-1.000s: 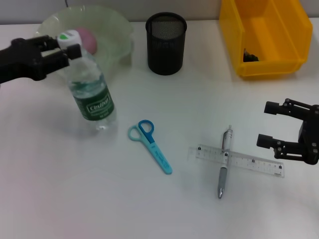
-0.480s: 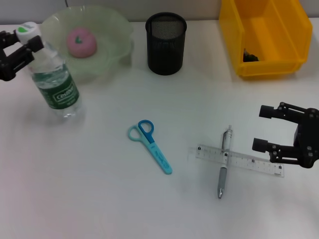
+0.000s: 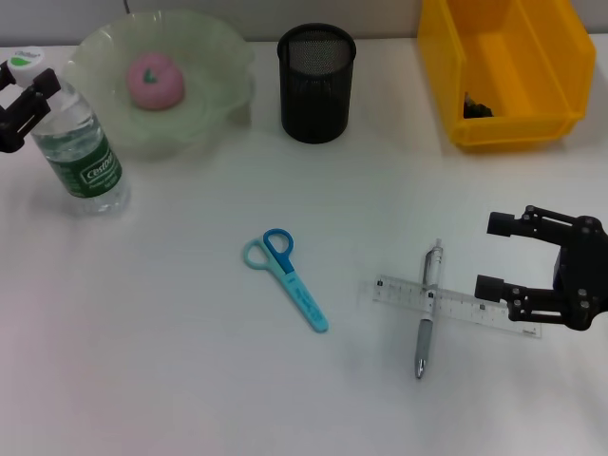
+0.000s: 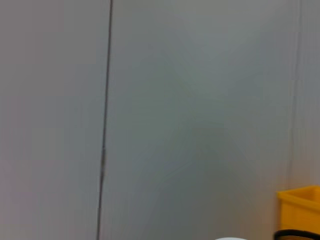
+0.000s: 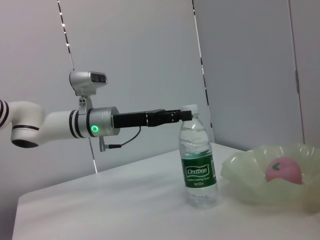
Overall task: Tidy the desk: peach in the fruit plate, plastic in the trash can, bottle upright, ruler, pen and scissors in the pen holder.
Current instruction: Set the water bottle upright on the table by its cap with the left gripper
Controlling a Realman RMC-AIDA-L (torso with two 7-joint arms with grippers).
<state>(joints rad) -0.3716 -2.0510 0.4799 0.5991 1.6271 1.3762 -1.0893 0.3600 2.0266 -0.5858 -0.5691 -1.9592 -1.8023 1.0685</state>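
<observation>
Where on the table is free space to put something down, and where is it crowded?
Free patches: the near strip of the table in front of the scissors, and the middle between the pen holder and the pen. Crowded: where the pen crosses the ruler by the right gripper, and the bottle beside the fruit plate.

Grey wall (image 4: 200,100), yellow bin corner (image 4: 299,210)

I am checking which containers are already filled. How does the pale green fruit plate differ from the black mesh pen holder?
The pale green fruit plate is wide, shallow and translucent with a wavy rim; the black mesh pen holder is a narrow, tall cylinder. The plate holds the pink peach, but nothing shows in the holder. Both stand open-topped at the far side of the white desk.
</observation>
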